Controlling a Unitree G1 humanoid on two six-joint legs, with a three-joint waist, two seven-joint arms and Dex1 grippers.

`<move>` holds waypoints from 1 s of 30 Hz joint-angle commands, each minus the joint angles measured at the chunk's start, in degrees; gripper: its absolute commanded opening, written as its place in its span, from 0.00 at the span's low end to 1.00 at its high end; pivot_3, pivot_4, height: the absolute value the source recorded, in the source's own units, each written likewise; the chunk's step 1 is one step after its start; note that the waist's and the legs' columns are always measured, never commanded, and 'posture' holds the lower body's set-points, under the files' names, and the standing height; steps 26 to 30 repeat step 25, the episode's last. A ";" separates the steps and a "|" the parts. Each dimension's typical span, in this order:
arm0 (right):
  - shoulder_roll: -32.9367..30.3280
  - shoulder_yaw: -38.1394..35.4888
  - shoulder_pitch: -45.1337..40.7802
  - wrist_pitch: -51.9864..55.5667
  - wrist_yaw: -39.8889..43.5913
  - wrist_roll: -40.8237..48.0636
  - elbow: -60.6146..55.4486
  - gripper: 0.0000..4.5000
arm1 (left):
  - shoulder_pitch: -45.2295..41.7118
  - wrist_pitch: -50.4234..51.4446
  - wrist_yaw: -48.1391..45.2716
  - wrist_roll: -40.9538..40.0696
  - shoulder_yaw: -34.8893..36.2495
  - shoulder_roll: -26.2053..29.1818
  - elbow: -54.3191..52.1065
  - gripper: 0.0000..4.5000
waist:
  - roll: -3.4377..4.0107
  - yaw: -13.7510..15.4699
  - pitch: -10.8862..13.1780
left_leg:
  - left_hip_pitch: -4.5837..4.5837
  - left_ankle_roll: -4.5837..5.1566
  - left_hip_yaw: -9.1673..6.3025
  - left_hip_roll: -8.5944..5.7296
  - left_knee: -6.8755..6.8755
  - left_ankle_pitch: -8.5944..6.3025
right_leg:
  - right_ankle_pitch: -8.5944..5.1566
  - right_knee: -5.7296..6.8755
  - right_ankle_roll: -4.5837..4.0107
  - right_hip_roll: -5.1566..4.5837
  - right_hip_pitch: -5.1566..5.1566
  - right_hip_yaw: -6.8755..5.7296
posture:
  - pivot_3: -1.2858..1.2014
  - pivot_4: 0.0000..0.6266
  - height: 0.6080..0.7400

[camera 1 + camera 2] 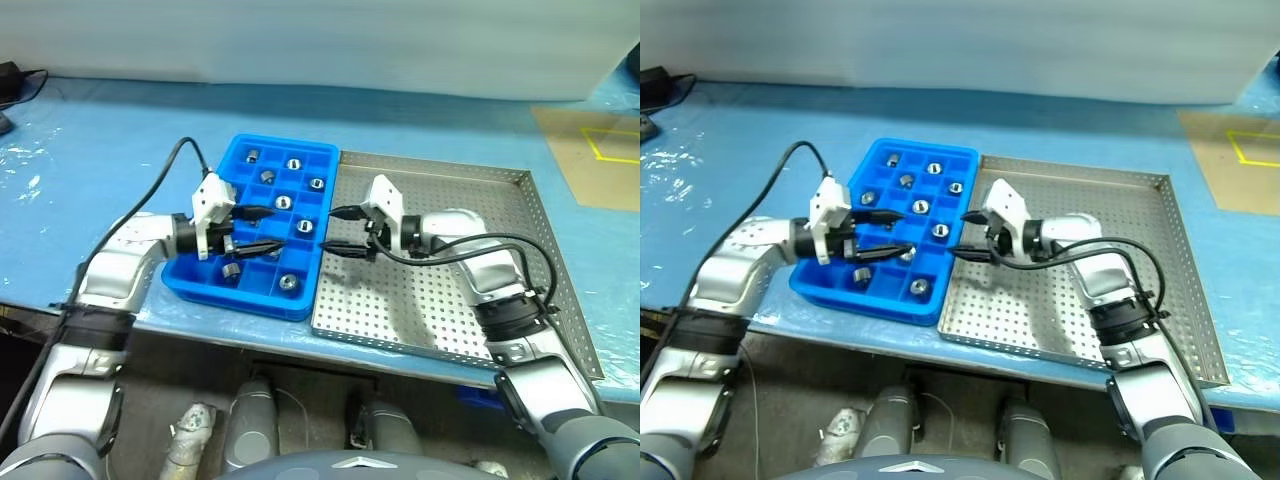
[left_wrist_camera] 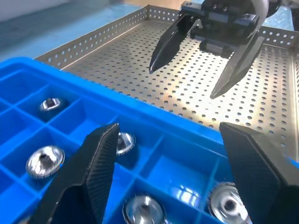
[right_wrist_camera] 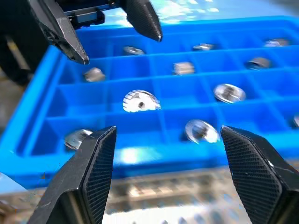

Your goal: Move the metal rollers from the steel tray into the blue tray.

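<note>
I see my left gripper (image 1: 262,229) spread wide and empty above the blue tray (image 1: 215,283), fingers pointing toward the steel tray (image 1: 520,215). My right gripper (image 1: 336,230) is also parted and holds nothing, hovering at the seam where the two trays meet, facing the left one. The metal rollers (image 1: 283,202) lie singly in the blue tray's square compartments, shiny and silver. The steel tray's perforated base looks bare beside it on the blue-covered table (image 1: 90,150).

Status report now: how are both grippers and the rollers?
Left gripper open, empty, over blue tray. Right gripper open, empty, at tray edge. Rollers in compartments; steel tray looks bare. Nothing blocking.
</note>
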 commanded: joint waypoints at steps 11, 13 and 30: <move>-2.66 -11.88 11.22 3.27 -14.12 1.89 -8.09 0.81 | -9.28 -12.77 -2.90 6.32 -2.25 -9.85 21.35 0.81 | -0.01 -3.69 -0.01 | 0.02 0.09 0.00 -0.04 0.05 -0.05 | 0.13 -0.01 0.19 0.15 0.02 0.01 | 0.42 0.24 1.00; -2.13 -11.51 11.06 3.42 -15.04 2.14 -8.48 0.81 | -9.24 -12.94 -3.42 6.34 -1.80 -9.90 21.35 0.81 | -0.01 -3.87 -0.01 | 0.02 0.10 0.00 -0.03 0.09 -0.05 | 0.01 -0.01 -0.02 0.15 0.01 0.02 | 0.43 0.24 1.00; -0.98 -8.84 6.99 0.95 -15.59 1.30 -4.09 0.81 | -6.94 -11.75 -3.27 5.87 -0.31 -8.68 16.87 0.81 | 0.00 -3.50 -0.01 | 0.03 0.37 0.00 0.01 0.15 -0.21 | 0.00 0.00 -0.04 0.04 0.08 0.01 | 0.45 0.24 1.00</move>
